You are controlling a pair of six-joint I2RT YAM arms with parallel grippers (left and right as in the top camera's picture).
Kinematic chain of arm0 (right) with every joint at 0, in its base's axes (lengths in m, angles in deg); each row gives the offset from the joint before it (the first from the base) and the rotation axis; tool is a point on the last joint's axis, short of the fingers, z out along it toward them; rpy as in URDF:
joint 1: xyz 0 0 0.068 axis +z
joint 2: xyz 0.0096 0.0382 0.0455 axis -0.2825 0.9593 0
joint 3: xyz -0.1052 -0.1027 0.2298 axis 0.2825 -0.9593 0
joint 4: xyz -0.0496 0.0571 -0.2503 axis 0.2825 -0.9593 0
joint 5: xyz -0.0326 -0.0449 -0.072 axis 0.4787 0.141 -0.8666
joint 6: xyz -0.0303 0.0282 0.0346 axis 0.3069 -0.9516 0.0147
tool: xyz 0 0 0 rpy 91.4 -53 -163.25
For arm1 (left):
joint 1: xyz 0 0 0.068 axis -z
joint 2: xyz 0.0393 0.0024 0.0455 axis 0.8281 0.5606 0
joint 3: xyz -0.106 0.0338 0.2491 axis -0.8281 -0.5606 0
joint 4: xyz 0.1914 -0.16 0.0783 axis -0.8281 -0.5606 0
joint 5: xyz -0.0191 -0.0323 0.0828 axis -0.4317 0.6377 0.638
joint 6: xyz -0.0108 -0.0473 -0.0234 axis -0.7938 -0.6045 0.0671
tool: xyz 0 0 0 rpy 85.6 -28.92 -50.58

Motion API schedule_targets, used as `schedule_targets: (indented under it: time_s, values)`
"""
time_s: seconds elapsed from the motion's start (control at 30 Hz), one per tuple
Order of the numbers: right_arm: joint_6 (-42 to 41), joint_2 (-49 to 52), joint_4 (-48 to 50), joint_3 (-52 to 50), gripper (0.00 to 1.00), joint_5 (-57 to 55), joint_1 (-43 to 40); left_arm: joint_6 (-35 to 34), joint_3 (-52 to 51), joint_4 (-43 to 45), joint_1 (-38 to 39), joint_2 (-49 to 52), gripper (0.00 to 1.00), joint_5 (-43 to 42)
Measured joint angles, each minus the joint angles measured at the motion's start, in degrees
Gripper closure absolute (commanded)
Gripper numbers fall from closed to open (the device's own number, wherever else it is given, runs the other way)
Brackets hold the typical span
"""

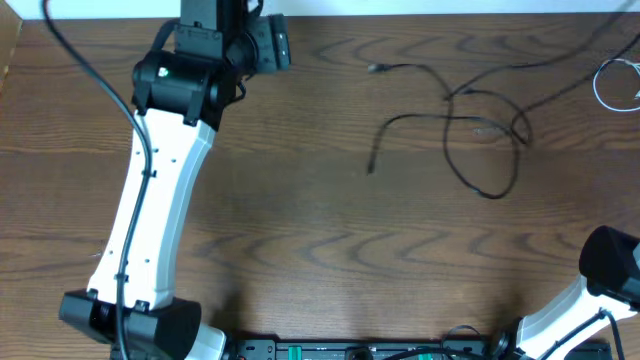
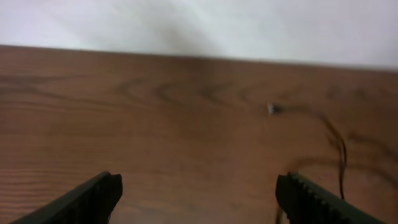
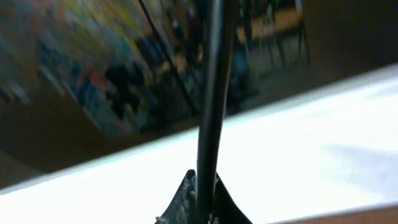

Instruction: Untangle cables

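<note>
Left pincer [image 2: 199,186] gapes wide, empty, above table [image 2: 186,124]. Off to its right, black cable [image 1: 450,118] sprawls, crossing itself; white cable [image 1: 598,85] farther right, seemingly apart. Right pincer [image 3: 199,199] closed. I judge straightening unfinished.

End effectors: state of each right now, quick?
Left end effector: open, empty.
Right end effector: closed; whether it holds anything cannot be told.
</note>
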Motion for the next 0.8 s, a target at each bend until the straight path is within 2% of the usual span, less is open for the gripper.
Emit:
schedule_targets:
  time_s: [0.17,0.33,0.6,0.8]
  values:
    - [0.3,1.1,-3.0,-0.5,0.99,0.9,1.0,2.7,-0.1,-0.9,1.3,3.9,0.17,-11.0]
    - [1.0,1.1,-4.7,-0.5,0.99,1.4,1.1,4.3,-2.9,0.5,7.6,9.4,0.18,-16.2]
    - [3.0,1.1,-8.0,-0.5,0.99,1.4,1.1,4.3,-5.3,8.3,20.1,18.7,0.23,-17.4]
    - [4.0,1.1,-9.7,-0.5,0.99,0.8,1.1,2.1,-5.3,12.4,26.4,23.6,0.23,-15.3]
